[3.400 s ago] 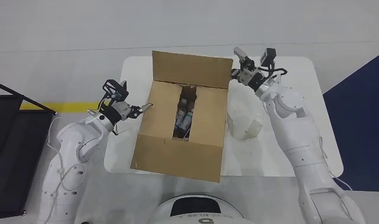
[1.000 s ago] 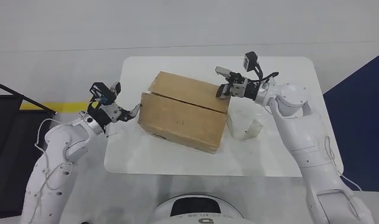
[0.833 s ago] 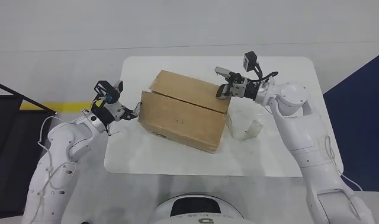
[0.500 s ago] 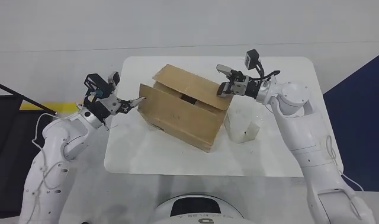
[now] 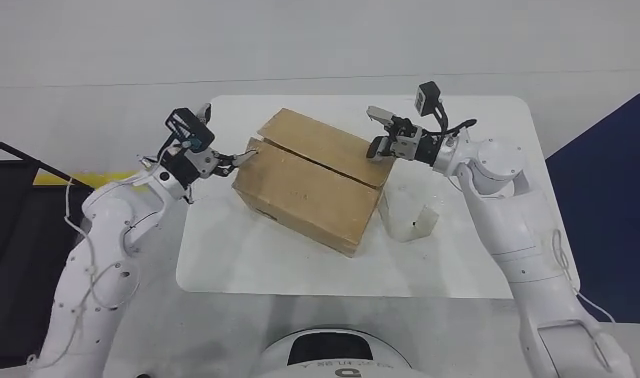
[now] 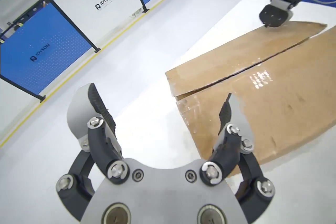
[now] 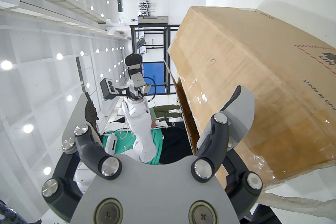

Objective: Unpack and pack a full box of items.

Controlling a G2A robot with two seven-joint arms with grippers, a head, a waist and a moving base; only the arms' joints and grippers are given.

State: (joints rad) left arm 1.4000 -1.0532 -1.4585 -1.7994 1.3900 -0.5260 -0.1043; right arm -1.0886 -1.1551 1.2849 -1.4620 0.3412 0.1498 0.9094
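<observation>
The left gripper (image 6: 160, 93) is fully open and holds nothing. A corner of the cardboard box (image 5: 315, 188) lies just ahead of it, in line with the gap between its fingers. The right gripper (image 7: 162, 93) is also spread wide and empty, with one finger beside the box's opposite end. The box sits on the table (image 5: 480, 268) between both grippers, flaps closed.

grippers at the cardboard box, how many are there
2. The left gripper is open at the left end of the cardboard box, beside the top edge. The right gripper is open at the box's far right corner. Neither is hidden.
</observation>
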